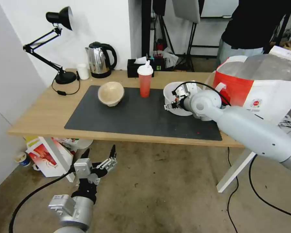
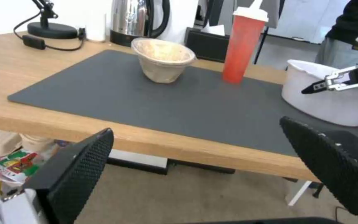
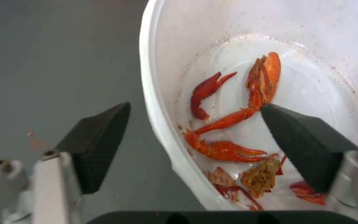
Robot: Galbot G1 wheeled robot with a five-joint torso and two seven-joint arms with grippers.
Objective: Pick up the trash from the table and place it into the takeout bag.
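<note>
Two spread pincer fingers (image 3: 98,146) straddle white bowl (image 3: 162,124) rim.

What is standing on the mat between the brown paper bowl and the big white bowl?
The red cup with its white lid stands between the beige paper bowl and the white bowl, seen in the head view.

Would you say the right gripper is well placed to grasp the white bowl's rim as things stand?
Probably yes. The right gripper is open and straddles the white bowl's rim, one finger outside over the mat, one inside above the red scraps. Nothing sits between the fingers and the rim.
</note>
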